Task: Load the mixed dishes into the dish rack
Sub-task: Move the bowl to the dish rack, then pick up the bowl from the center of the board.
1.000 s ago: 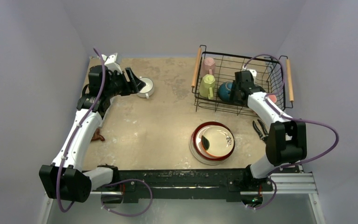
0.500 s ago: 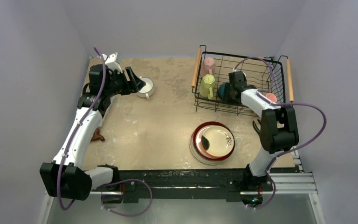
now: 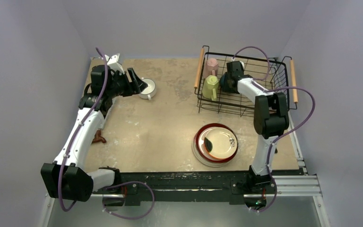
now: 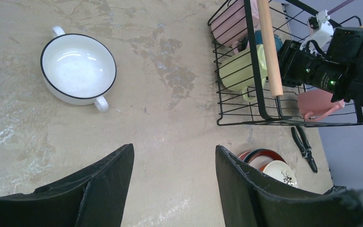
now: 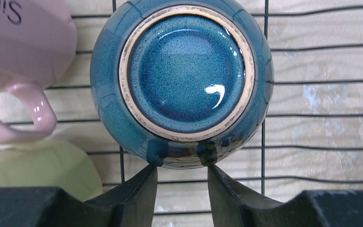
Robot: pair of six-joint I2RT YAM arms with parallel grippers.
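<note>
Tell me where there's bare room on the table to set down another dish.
The wide table middle, between the white bowl, the stacked plates and the dish rack, is bare. The rack's left end is crowded: pink mug, yellow-green mug, teal bowl.

The top external camera sits above and behind the arm bases, looking down from afar on the whole mottled beige counter [image 3: 160, 123]. The left wrist camera looks past its black left fingers [image 4: 104, 189], from some height, across that counter to the rectangular black wire dish rack [image 4: 270, 52], which both views share. The right wrist camera, behind its black right fingers [image 5: 132, 198], faces the base of the glossy teal bowl [image 5: 184, 71] inside that rack at very close range.
</note>
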